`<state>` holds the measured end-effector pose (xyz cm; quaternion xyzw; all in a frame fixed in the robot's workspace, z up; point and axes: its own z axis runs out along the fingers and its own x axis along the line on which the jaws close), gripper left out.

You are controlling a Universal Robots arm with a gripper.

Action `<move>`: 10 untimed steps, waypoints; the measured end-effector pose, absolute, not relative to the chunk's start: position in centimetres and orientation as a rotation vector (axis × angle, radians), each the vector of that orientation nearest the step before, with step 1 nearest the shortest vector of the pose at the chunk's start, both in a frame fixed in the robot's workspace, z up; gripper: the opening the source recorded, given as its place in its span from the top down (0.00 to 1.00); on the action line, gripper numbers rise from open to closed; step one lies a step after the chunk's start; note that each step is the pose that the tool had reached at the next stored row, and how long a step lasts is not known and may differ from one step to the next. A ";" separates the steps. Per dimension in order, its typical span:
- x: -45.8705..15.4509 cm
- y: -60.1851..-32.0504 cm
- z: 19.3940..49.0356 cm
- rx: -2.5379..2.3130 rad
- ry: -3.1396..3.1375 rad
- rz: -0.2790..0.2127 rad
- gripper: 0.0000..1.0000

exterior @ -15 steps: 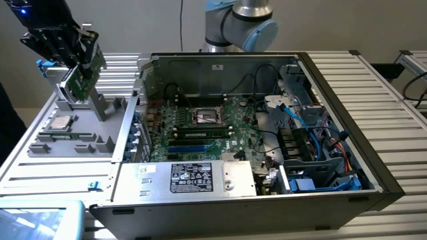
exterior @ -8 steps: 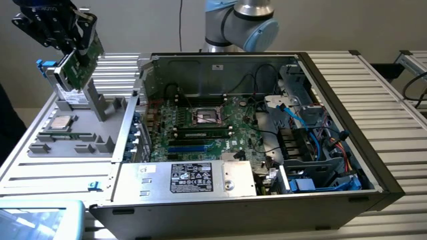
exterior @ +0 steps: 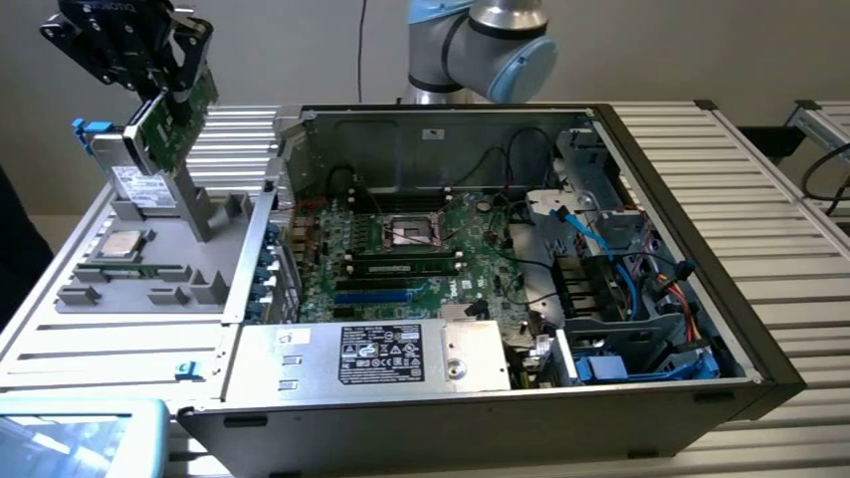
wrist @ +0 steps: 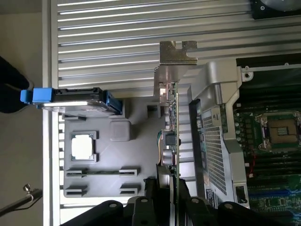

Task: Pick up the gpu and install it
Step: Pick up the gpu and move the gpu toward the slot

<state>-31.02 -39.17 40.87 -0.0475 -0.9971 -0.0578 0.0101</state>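
Computer case (exterior: 439,134) open | motherboard (exterior: 485,249) inside, power supply (exterior: 378,354) beside it | grey tray (exterior: 133,289) alongside: hard drive (exterior: 134,186) upright, processor chip (exterior: 122,244) flat

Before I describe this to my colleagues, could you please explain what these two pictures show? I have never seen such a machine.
This is a robot arm with two fingers at its end. The exterior view comes from a camera standing apart from the arm. The wrist view comes from a camera on the arm itself, looking along the fingers. The fingers hold the gpu, a small green circuit card, in the air over a grey tray. On that tray are a hard drive with a blue handle and a processor chip. Beside the tray stands an open computer case. The card is not yet in the case.
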 end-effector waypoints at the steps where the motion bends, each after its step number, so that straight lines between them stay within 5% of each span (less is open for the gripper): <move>1: -30.6 -39.2 40.9 -0.148 -3.112 -0.181 0.72; 10: -26.6 -39.4 41.2 -0.148 -3.111 -0.180 0.72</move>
